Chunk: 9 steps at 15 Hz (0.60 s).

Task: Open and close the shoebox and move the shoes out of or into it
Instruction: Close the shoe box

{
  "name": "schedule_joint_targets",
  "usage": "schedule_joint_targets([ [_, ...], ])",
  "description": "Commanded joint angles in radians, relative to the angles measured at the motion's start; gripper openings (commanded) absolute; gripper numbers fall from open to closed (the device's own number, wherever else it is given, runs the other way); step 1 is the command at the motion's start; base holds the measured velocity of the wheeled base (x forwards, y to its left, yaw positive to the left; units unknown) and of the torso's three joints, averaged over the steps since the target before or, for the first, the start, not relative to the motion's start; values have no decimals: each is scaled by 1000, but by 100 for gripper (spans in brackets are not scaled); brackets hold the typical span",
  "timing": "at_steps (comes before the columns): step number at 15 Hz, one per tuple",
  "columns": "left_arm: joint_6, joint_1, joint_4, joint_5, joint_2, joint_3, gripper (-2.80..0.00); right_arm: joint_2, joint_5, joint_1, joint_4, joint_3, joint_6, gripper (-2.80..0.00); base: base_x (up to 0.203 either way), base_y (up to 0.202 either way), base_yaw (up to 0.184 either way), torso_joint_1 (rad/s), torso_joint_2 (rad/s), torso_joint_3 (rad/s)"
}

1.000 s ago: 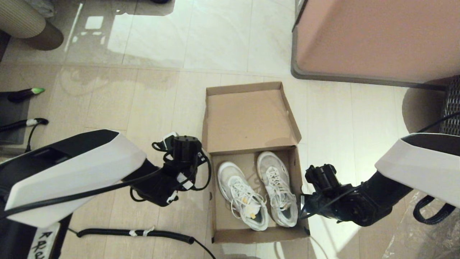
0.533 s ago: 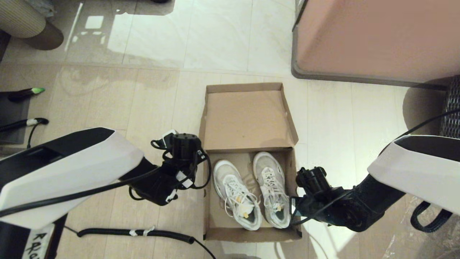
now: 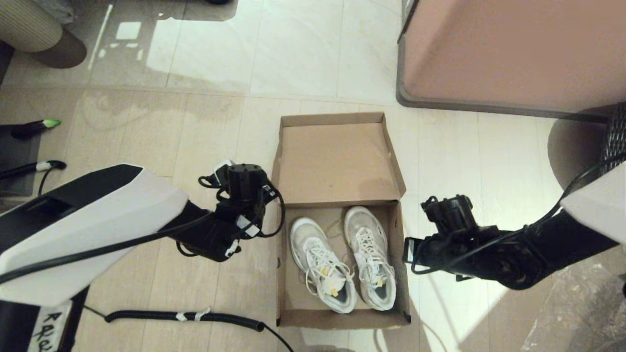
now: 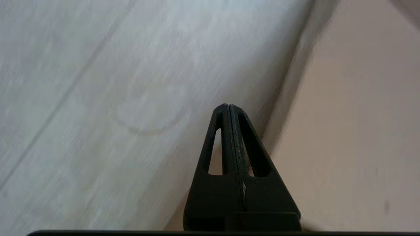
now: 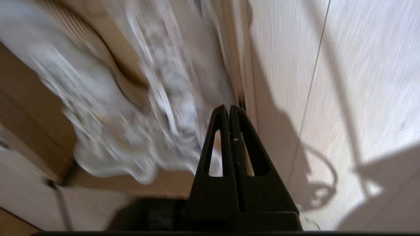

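White shoes (image 3: pixel 342 264) in open shoebox (image 3: pixel 337 161), toes pointing away.

The shoebox (image 3: pixel 293 274) sits on the floor (image 3: pixel 146 127) straight before me, its lid (image 3: pixel 337 161) flung open on the far side. The shoes (image 3: pixel 342 264) lie side by side in it, toes toward the lid. My left end effector (image 4: pixel 228 108) is beside the box's left wall, my right end effector (image 5: pixel 228 109) beside its right wall. The cabinet (image 3: pixel 508 54) stands beyond, to the right.
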Motion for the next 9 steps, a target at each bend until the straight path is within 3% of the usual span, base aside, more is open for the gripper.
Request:
schedule_joint_targets([
  [1,-5,26,17,-10,-5,-51,-280,-58,36,-80,114,-173,1,-280,0,0,0,0,0,0],
  [5,-47,61,33,-113,9,-121,-280,59,156,-250,329,-509,-8,-280,0,0,0,0,0,0],
  [9,-128,66,33,-209,56,-203,-280,252,260,-314,477,-800,2,-280,0,0,0,0,0,0],
])
